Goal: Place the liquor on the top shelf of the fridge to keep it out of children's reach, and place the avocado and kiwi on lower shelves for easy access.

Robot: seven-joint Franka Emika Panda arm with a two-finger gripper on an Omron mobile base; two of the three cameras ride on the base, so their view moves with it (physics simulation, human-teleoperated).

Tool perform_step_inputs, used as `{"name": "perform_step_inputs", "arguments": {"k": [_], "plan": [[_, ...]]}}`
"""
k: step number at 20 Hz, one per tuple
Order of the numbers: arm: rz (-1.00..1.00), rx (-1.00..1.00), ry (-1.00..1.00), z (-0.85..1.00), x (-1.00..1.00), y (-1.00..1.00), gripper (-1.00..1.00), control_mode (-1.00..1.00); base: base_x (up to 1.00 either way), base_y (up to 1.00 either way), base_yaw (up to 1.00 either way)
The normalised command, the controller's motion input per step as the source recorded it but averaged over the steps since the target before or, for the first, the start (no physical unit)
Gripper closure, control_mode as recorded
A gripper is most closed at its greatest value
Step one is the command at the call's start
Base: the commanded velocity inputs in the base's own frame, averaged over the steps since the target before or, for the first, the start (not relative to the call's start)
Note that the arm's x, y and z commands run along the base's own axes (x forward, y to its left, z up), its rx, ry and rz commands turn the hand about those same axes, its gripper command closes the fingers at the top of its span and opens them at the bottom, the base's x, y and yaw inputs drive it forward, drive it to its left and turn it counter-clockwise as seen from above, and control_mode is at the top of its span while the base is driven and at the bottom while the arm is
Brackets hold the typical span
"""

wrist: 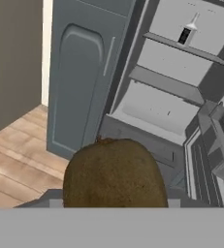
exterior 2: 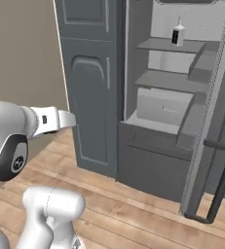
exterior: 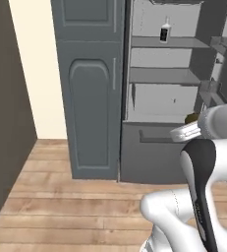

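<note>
Holding a fuzzy brown kiwi (wrist: 112, 172) pinched in my hand (wrist: 113, 203), I judge it light, slightly soft and easy to bruise, so a gentle grip across its middle suits. Past it runs the wooden floor (wrist: 16, 160), then the open fridge (wrist: 133, 138) beside a grey cabinet (wrist: 77, 82). Farthest off, the liquor (wrist: 186, 33) stands upright on the top shelf (wrist: 200, 52); the lower shelves (wrist: 162, 82) look bare.

Dark grey fridge (exterior: 149, 152) with pale grey interior; clear-whitish bottle (exterior: 165, 31) bearing a black label; fuzzy brown kiwi (wrist: 112, 174); grey-blue panelled cabinet (exterior: 90, 88); light wood-plank floor (exterior: 61, 206).
</note>
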Motion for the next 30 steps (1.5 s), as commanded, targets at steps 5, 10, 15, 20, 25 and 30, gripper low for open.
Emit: {"name": "perform_step_inputs", "arguments": {"k": [5,10,15,20,25,30], "plan": [[0.00,0.00,0.00,0.00,0.00,0.00,1.00,1.00,0.45,0.06,-0.39],[0.00,0.00,0.00,0.00,0.00,0.00,1.00,1.00,0.53,0.00,-0.40],[0.00,0.00,0.00,0.00,0.00,0.00,1.00,1.00,0.47,0.00,-0.29],[0.00,0.00,0.00,0.00,0.00,0.00,1.00,1.00,0.55,0.00,-0.12],[0.00,0.00,0.00,0.00,0.00,0.00,1.00,1.00,0.74,-0.10,-0.01],[0.00,0.00,0.00,0.00,0.00,0.00,1.00,1.00,0.84,-0.30,0.00]]}}
